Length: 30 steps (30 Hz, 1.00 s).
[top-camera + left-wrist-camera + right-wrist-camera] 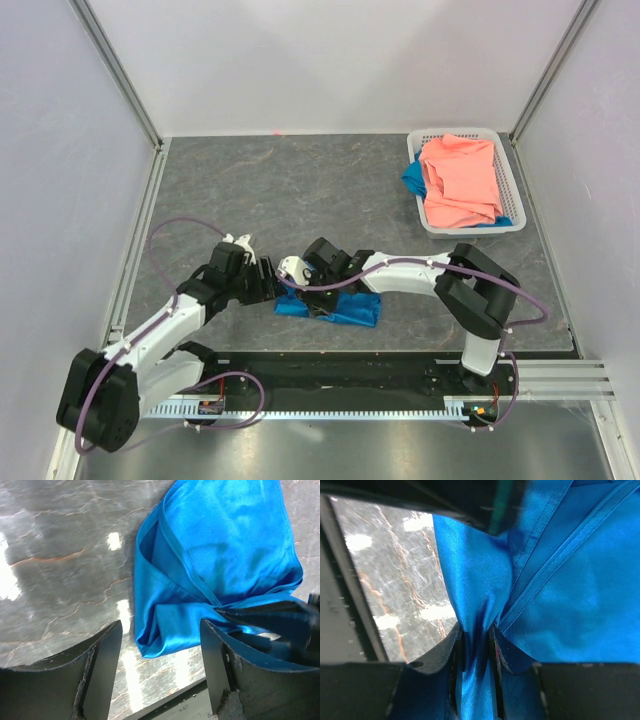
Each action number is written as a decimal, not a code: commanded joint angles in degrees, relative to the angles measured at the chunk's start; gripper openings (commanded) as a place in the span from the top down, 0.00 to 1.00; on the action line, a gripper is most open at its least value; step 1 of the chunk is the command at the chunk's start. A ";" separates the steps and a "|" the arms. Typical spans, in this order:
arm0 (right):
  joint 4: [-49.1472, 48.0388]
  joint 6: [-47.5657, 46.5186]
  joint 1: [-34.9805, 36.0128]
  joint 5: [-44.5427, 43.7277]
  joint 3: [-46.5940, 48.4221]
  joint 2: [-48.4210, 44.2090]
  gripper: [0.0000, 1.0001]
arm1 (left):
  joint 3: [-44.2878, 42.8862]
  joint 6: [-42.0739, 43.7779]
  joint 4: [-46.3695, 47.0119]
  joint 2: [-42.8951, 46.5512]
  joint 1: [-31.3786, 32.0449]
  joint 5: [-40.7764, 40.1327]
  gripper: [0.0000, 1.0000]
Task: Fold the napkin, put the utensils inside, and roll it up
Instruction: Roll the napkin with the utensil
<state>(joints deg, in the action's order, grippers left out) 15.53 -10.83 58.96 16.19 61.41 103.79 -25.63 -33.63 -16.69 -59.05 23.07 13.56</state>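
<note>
The bright blue napkin (340,305) lies bunched and folded on the dark table near its front edge. My right gripper (476,637) is shut on a gathered fold of the napkin (560,580), with cloth pinched between its fingers. At the napkin's near corner (160,640) my left gripper (160,667) stands open, with that corner between its fingers. In the top view the left gripper (268,285) sits at the napkin's left end, and the right gripper (312,283) is over its left part. The utensils are out of view.
A white basket (512,180) at the back right holds a salmon-pink cloth (460,180) with a blue scrap (412,178) under it. The table's front edge (165,700) and a black rail lie close below the left gripper. White walls enclose the table.
</note>
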 commanded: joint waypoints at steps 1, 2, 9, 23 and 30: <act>7.23 1.95 -2.44 14.63 -0.50 7.12 0.86 | 2.51 -1.18 1.03 6.83 -0.04 -3.02 0.30; 7.67 2.13 -3.75 16.32 0.20 7.57 0.86 | 3.30 -0.83 1.74 8.14 0.04 -2.06 0.30; 7.94 4.06 -10.17 32.41 2.22 11.52 0.86 | 7.52 -0.74 7.63 14.48 0.13 2.17 0.30; 14.17 4.24 -17.65 43.57 9.69 22.85 0.88 | 10.86 0.67 16.42 9.31 0.13 7.36 0.38; 16.20 4.24 -18.62 44.46 12.68 26.46 0.89 | 11.30 1.19 19.76 4.48 0.13 9.29 0.50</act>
<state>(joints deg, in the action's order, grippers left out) 29.65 -3.38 40.53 67.24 73.32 126.37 -14.63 -33.58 -2.35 -52.51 23.07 20.18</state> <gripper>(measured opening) 0.283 0.538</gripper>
